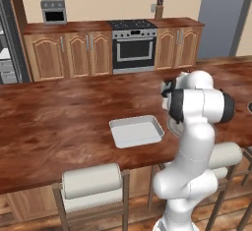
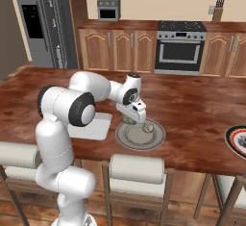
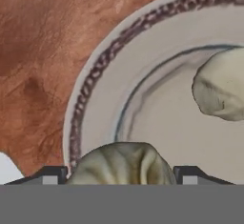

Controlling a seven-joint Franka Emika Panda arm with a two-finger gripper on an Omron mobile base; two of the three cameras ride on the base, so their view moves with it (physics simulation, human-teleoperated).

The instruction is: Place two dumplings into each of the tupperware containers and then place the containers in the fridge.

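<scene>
Down over the round grey plate (image 2: pixel 156 141) on the wooden counter (image 1: pixel 59 122), my gripper (image 3: pixel 121 175) sits low, pointed straight at the food. In the hand view one dumpling (image 3: pixel 123 163) sits right between my two finger tips, with a tip on each side of it. The jaws look wide apart, and I honestly can't tell if they're pressing on it yet or just bracketing it, so I'm not calling it a grab. A second dumpling (image 3: pixel 220 85) sits further in on the same plate, well clear of my fingers, which is nice since I won't bump it.

The white-grey rectangular tray (image 1: pixel 136 130) is just beside the plate on the counter, nothing in it that I can see. That's probably why I'm working from here: short hop from plate to tray. The fridge (image 2: pixel 45 23) stands off at the far left, beyond the counter, so that part of the job looks a long way off. Next thing, I'd guess, is squeezing gently since these lumps look soft.
</scene>
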